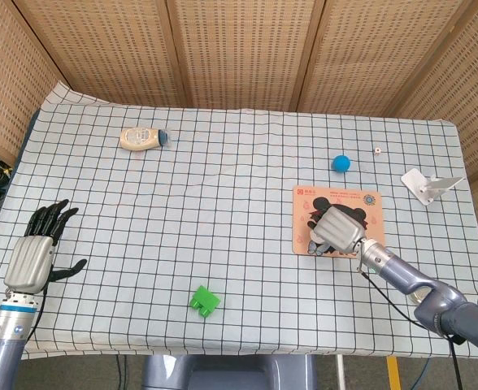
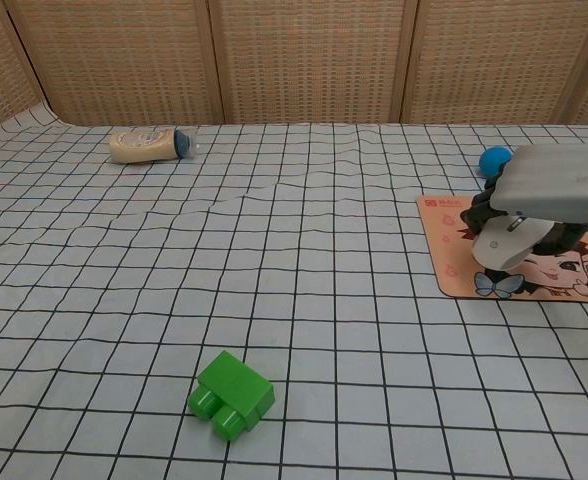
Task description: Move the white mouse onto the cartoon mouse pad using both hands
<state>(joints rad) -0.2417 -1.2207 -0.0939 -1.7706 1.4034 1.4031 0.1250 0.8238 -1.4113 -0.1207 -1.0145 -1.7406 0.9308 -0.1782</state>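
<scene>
The white mouse [image 2: 501, 246] lies on the cartoon mouse pad [image 2: 452, 258], near its front left part. My right hand [image 2: 554, 190] covers the mouse from above with its fingers curled down around it. In the head view the right hand [image 1: 339, 230] hides nearly all of the mouse, over the lower left of the cartoon mouse pad [image 1: 361, 199]. My left hand [image 1: 36, 248] hangs far away at the table's left front edge, fingers spread, holding nothing. The chest view does not show the left hand.
A green block [image 1: 205, 301] lies near the front edge. A cream bottle [image 1: 143, 138] lies at the back left. A blue ball [image 1: 341, 163], a small die [image 1: 377, 150] and a white stand [image 1: 424, 185] sit behind the pad. A round tin [image 1: 419, 297] is mostly hidden behind my right arm.
</scene>
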